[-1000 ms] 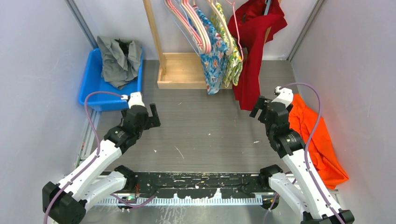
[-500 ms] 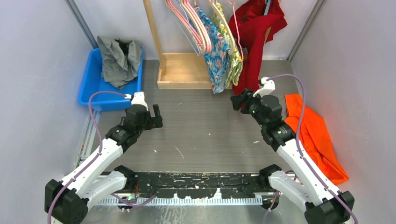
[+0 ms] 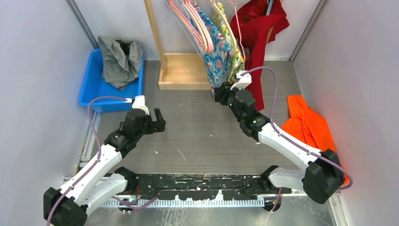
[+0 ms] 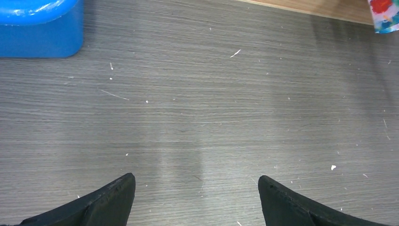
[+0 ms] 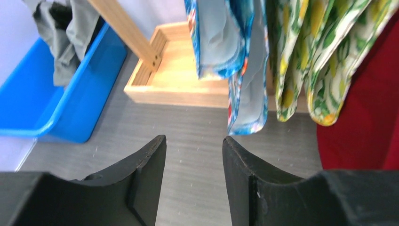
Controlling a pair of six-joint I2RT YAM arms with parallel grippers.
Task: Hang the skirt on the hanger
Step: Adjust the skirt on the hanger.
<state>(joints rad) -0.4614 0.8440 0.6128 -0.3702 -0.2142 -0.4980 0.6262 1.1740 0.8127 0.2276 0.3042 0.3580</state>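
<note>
Pink hangers hang on the wooden rack at the back, with a blue floral garment, a yellow-green one and a red one. An orange garment lies crumpled at the right wall and a grey one fills the blue bin; I cannot tell which is the skirt. My right gripper sits just below the floral hems, jaws partly apart and empty. My left gripper hovers wide open over bare table.
The rack's wooden tray base and its upright post stand at the back centre. The blue bin is at the far left. Grey walls close in on both sides. The right arm stretches diagonally across the table's right half.
The right arm has swung left, away from the orange garment to the rack's hanging clothes, and its jaws have narrowed. The left arm has barely shifted.
</note>
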